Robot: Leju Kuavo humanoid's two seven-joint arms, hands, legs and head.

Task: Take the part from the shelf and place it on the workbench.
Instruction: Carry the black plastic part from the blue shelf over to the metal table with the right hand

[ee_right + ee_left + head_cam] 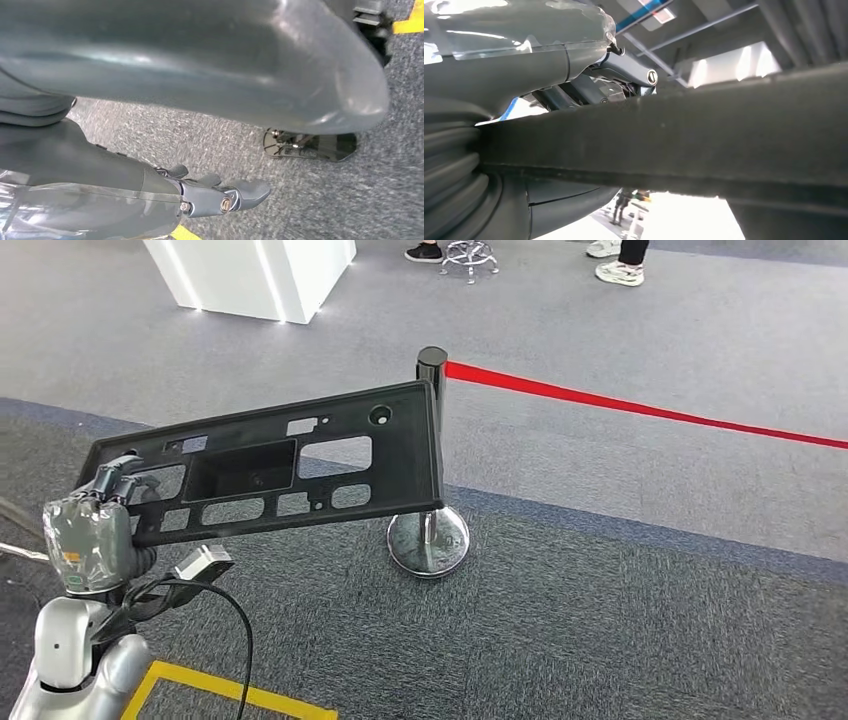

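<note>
Left hand grips one black part; right hand hangs empty, fingers apart.

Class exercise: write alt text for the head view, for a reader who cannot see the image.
The left robot hand holds one end of a long black plastic part with cut-out openings, raised over grey carpet. Behind it stands a chrome barrier post with a red belt.

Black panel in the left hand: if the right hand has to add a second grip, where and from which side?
Probably the free far end of the black panel, near the round hole, coming in from the robot's right. The left hand holds only the near end, so the long flat panel juts out unsupported. Fingers could hook its edge or the large cutouts. Mind the stanchion post just behind that end.
</note>
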